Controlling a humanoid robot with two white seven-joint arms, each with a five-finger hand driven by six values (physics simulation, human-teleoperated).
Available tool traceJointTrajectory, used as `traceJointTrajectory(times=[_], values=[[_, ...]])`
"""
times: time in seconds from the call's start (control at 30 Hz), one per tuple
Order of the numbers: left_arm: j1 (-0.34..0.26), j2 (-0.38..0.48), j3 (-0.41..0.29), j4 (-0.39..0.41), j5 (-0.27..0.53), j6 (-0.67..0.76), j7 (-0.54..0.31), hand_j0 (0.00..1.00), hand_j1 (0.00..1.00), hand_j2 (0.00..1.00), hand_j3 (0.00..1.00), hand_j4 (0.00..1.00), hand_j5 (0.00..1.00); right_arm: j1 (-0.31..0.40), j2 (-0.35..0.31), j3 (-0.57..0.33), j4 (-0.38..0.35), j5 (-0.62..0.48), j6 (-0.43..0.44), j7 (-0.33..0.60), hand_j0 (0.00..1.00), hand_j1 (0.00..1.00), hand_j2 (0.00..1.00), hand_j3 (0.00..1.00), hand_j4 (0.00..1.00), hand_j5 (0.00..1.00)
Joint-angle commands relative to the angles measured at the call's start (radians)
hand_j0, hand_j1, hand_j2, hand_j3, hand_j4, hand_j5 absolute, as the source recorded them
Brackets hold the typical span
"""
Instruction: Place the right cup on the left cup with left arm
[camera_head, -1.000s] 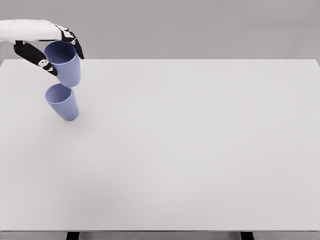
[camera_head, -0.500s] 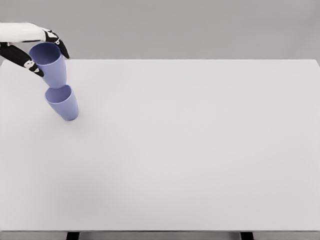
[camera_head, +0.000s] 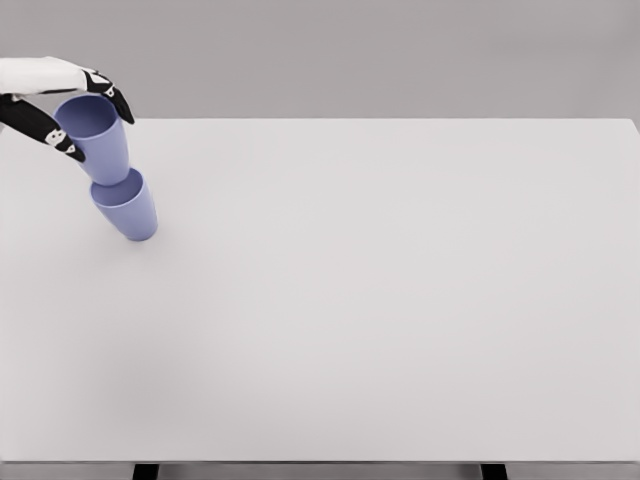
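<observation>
Left hand (camera_head: 62, 105) clasped the upper cup (camera_head: 97, 138) near its rim, its base apparently just entering the mouth of the lower cup (camera_head: 127, 207); seating depth was unclear. Both cups leaned, so an early release or sideways push risked toppling the pair. They stood near the tabletop (camera_head: 380, 300) left edge; open room lay to the right and front.
</observation>
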Motion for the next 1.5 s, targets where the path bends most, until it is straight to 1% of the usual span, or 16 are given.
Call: traceJointTrajectory(times=[0.0, 0.37, 0.8, 1.03, 1.37, 1.47], values=[[0.0, 0.001, 0.002, -0.001, 0.011, 0.003, 0.001, 0.64, 0.64, 0.64, 0.64, 0.64, 0.64, 0.0, 0.0, 0.0, 0.0, 0.001, -0.001, 0.0, 1.0, 1.0, 1.0, 1.0, 1.0, 1.0], [0.014, 0.002, 0.002, -0.007, 0.011, 0.003, 0.001, 0.64, 0.64, 0.64, 0.64, 0.64, 0.64, 0.0, 0.0, 0.0, 0.0, 0.001, -0.001, 0.0, 1.0, 1.0, 1.0, 1.0, 1.0, 1.0], [0.014, 0.004, 0.002, -0.012, 0.015, 0.003, 0.001, 0.64, 0.64, 0.64, 0.64, 0.64, 0.64, 0.0, 0.0, 0.0, 0.0, 0.001, -0.001, 0.0, 1.0, 1.0, 1.0, 1.0, 1.0, 1.0], [0.014, 0.024, -0.001, -0.042, 0.051, 0.003, 0.001, 0.64, 0.64, 0.64, 0.64, 0.64, 0.64, 0.0, 0.0, 0.0, 0.0, 0.001, 0.001, 0.0, 1.0, 1.0, 1.0, 1.0, 1.0, 1.0], [0.017, 0.025, -0.002, -0.042, 0.052, 0.003, 0.001, 0.64, 0.64, 0.64, 0.64, 0.64, 0.64, 0.0, 0.0, 0.0, 0.0, 0.001, -0.001, 0.0, 1.0, 1.0, 1.0, 1.0, 1.0, 1.0], [0.029, 0.024, -0.001, -0.041, 0.052, 0.003, 0.001, 0.64, 0.64, 0.64, 0.64, 0.64, 0.64, 0.0, 0.0, 0.0, 0.0, 0.001, -0.001, 0.0, 1.0, 1.0, 1.0, 1.0, 1.0, 1.0]])
